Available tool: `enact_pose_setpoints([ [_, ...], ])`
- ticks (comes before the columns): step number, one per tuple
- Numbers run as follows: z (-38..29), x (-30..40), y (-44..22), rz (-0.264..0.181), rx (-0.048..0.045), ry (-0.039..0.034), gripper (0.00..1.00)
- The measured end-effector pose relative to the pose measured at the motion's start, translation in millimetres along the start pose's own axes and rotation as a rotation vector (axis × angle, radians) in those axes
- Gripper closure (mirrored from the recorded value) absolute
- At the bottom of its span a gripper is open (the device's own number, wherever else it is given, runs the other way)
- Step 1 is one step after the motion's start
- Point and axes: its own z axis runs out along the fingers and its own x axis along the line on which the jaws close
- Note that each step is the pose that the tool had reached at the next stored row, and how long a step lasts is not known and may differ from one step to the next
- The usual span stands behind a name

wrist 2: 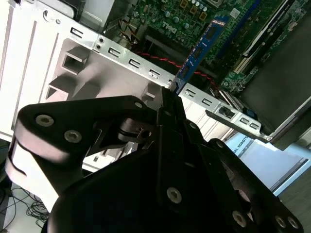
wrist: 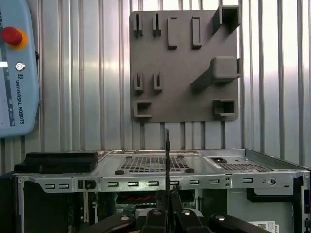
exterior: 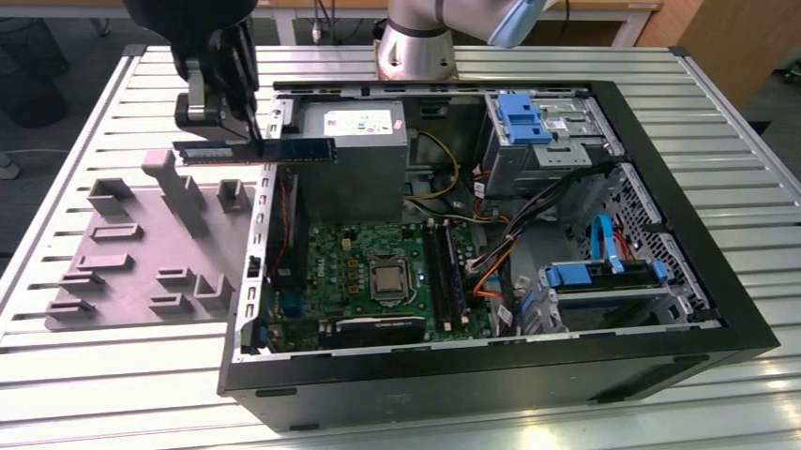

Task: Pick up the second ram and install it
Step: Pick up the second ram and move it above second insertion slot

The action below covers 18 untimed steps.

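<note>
The second ram [exterior: 300, 150] is a long dark-blue stick, held level in the air above the open computer case's wall [exterior: 257, 234] on the exterior view's left. My gripper [exterior: 232, 139] is shut on it near its middle, coming down from above. In the second wrist view the ram [wrist 2: 201, 51] sticks out from the shut fingertips [wrist 2: 170, 104] towards the green motherboard [wrist 2: 194, 14]. The first wrist view shows the ram [wrist: 167, 155] edge-on, rising from the gripper [wrist: 167, 201]. The black memory slots [exterior: 445, 267] lie on the motherboard [exterior: 363, 267], well away from the stick.
A grey fixture plate [exterior: 138, 253] with raised holders lies on the slatted table beside the case. Inside the case are the grey power supply [exterior: 356, 131], blue drive brackets [exterior: 520, 117], orange and blue cables [exterior: 494, 272] and a drive cage [exterior: 601, 281]. A teach pendant [wrist: 14, 73] rests on the table.
</note>
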Motion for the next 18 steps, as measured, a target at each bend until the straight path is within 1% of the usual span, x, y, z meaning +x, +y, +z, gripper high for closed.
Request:
enact_pose_setpoints([
  [2, 0.0, -0.1, -3.1, 0.0, 0.0001, 0.0, 0.86],
  [18, 0.3, -1.1, -34.2, 0.0, 0.0, 0.0, 0.86],
])
